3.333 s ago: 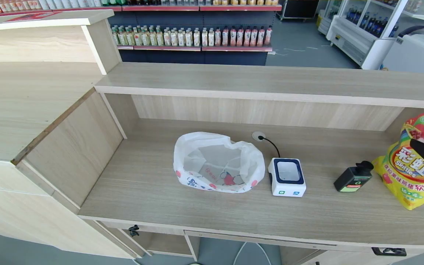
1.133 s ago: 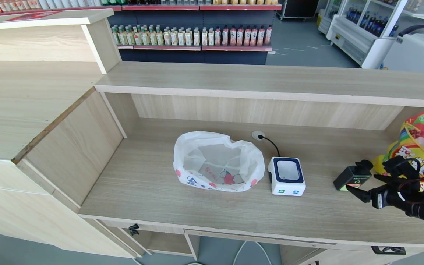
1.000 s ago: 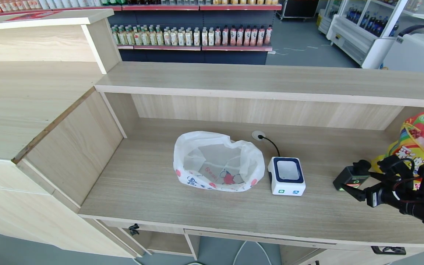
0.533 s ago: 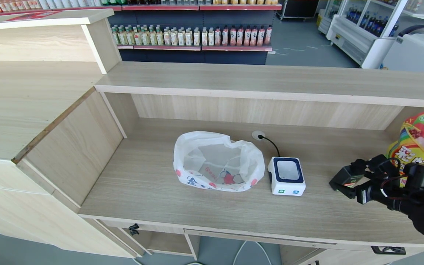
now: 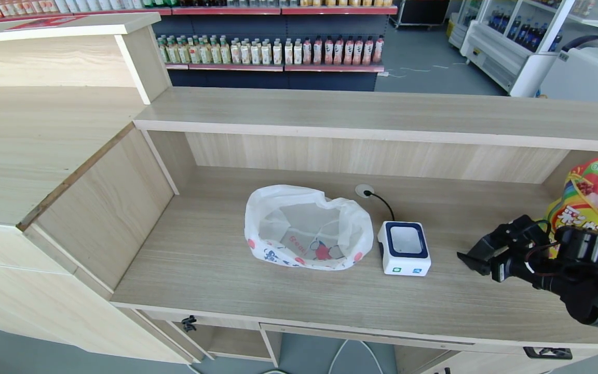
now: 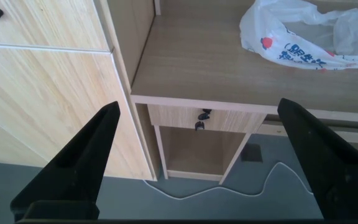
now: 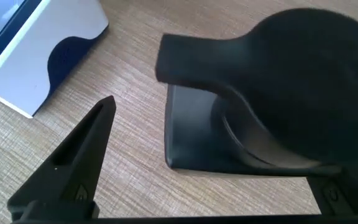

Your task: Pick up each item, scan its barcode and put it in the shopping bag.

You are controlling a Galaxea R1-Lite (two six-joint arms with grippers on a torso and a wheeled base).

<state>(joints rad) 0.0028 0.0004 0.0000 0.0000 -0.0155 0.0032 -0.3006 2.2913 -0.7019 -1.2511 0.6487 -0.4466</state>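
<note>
Nearest, short of the counter's front edge and well left of the scanner, the left hand hangs spread wide, empty. Right of the scanner, the right hand straddles the black pump bottle, fingers parted and not yet gripping, apparently lined up for pickup. The shopping bag sits just left of the scanner, mouth open to receive.
</note>
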